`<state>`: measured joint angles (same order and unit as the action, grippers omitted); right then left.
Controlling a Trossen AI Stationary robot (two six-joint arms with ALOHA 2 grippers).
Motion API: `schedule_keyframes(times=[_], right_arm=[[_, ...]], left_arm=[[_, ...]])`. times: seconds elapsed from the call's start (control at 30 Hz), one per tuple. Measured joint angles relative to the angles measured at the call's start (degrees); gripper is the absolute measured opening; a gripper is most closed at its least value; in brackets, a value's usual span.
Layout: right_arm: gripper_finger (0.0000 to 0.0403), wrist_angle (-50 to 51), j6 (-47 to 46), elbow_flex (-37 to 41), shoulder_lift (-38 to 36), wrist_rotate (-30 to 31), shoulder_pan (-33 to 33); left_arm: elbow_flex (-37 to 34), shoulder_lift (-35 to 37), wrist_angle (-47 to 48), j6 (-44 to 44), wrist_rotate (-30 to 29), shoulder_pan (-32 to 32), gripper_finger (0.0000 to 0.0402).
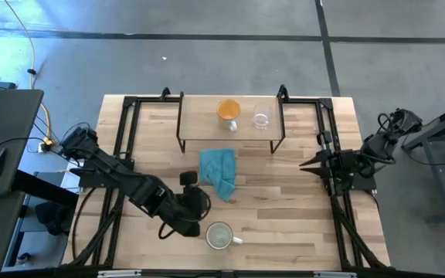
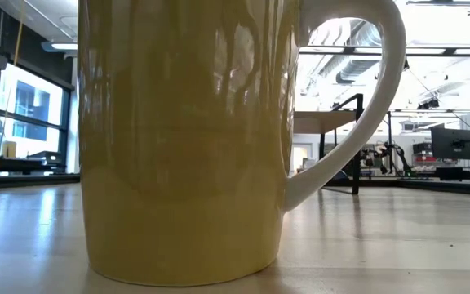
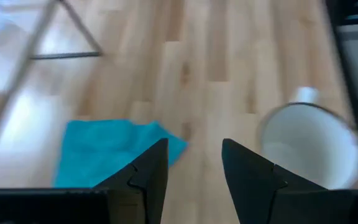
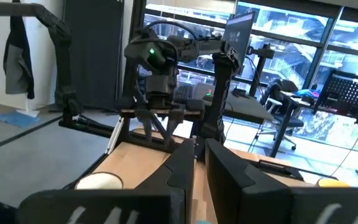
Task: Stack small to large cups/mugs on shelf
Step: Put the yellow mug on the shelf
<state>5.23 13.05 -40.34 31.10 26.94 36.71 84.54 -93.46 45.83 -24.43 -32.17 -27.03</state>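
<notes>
1. The cream mug [image 1: 219, 235] stands upright on the surface, near the front edge, with its handle pointing toward the right arm's side. It is the only one of the three cups not on the shelf [image 1: 199, 123].
2. The orange mug [image 1: 229, 110] and the clear glass cup [image 1: 262, 120] stand side by side on the shelf, apart from each other and not stacked.
3. The left tool [image 1: 195, 207] hangs just beside the cream mug, on the side away from its handle. Its fingers are apart with nothing between them. In the left wrist view the mug's open rim lies beside the fingers [image 3: 148, 177], not between them.
4. A teal cloth [image 1: 219, 174] lies on the surface beyond the left tool, between it and the shelf.
5. The right tool [image 1: 307, 164] waits at the right side of the surface, well apart from every cup. Its fingers sit close together and hold nothing.
6. Judged from this, the step in hand is the approach to the cream mug, with the grasp not yet made.
7. The next move probably calls for shifting the left tool sideways over the mug's wall and closing on the rim. Then it would lift the mug clear of the cloth toward the shelf.
</notes>
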Motion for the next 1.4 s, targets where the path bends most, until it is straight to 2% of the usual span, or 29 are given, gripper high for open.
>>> schedule_keyframes(times=[0.2,0.33,0.43,0.6,0.87,1.17,1.4], right_arm=[[0.0033,0.1,-0.1,0.0,1.5,0.0,0.0],[0.0033,0.3,-1.0,0.0,2.6,0.0,0.0],[0.0033,1.6,-2.2,0.0,3.4,0.0,0.0],[0.0033,3.7,-4.0,0.0,3.8,0.0,0.0],[0.0033,4.0,-2.6,0.0,3.7,1.5,0.0],[0.0033,4.5,-3.0,0.0,3.7,1.5,0.0],[0.0033,5.8,-4.0,0.0,3.8,1.4,0.0]], left_arm=[[-2.3,1.9,-5.2,1.1,11.4,1.5,0.0138],[-2.3,1.8,-9.9,4.1,22.3,5.0,0.0138],[-2.3,1.3,-11.5,5.6,27.2,7.4,0.0138],[-2.3,1.0,-9.7,6.6,28.1,8.7,0.0138],[-2.3,-4.3,-9.2,6.8,31.7,8.7,0.0138],[-2.3,-5.1,-9.8,7.2,30.2,8.7,0.0138],[-2.3,-7.3,-10.9,6.8,31.3,8.7,0.0138]])
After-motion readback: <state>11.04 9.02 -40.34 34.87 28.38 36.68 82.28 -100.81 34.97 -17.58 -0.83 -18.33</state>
